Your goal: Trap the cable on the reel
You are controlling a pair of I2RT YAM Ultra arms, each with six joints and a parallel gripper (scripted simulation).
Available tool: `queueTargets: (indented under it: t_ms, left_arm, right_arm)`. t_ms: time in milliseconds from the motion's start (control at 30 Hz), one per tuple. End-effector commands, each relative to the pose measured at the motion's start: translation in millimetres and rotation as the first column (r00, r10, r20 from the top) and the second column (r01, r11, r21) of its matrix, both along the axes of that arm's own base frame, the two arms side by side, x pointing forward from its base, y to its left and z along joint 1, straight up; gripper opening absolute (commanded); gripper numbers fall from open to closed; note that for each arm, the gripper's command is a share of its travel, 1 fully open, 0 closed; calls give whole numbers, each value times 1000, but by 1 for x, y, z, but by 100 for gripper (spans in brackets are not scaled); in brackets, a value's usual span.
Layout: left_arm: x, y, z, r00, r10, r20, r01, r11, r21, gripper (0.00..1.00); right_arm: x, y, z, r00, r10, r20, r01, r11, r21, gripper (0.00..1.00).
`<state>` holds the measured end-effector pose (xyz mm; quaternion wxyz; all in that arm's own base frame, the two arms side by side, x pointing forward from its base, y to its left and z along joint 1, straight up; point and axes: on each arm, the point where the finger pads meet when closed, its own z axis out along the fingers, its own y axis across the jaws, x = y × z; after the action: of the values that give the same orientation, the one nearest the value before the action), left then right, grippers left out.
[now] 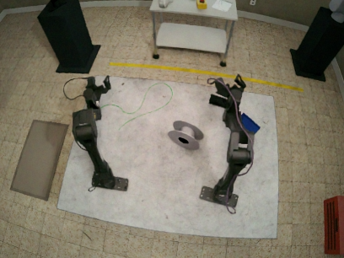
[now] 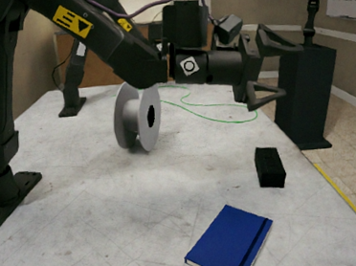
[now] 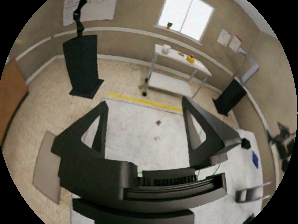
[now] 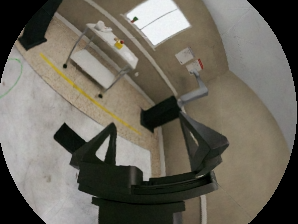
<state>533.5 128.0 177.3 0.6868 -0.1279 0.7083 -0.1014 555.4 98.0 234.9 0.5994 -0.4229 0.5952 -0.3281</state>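
A grey reel [image 1: 195, 142] [image 2: 139, 116] stands on its flange rims near the middle of the white mat [image 1: 147, 190] [image 2: 107, 207]. A thin green cable [image 1: 147, 111] [image 2: 211, 105] lies loose in curves on the mat, apart from the reel, toward the left arm. My left gripper [image 1: 99, 81] [image 3: 142, 100] is open and empty, raised at the mat's far left edge. My right gripper [image 1: 225, 81] [image 2: 292, 70] [image 4: 145, 120] is open and empty, held high beyond the reel near the far edge.
A blue notebook [image 1: 249, 122] [image 2: 230, 246] and a black block [image 1: 217, 99] [image 2: 270, 167] lie on the mat near the right arm. Off the mat stand two black pedestals [image 1: 67, 34] [image 1: 314, 46], a white cart [image 1: 194, 13] and a red crate [image 1: 335, 229].
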Motion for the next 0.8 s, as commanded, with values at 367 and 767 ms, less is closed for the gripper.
queueTargets:
  t_ms: [367, 767]
  left_arm:
    - [0, 0, 7, 1000, 0, 16, 0, 1000, 5, 100]
    - [0, 0, -9, 1000, 0, -24, 0, 1000, -8, 100]
  right_arm:
    - [0, 0, 8, 1000, 0, 17, 0, 1000, 4, 100]
    - [-1, 0, 2, 1000, 0, 9, 0, 1000, 5, 100]
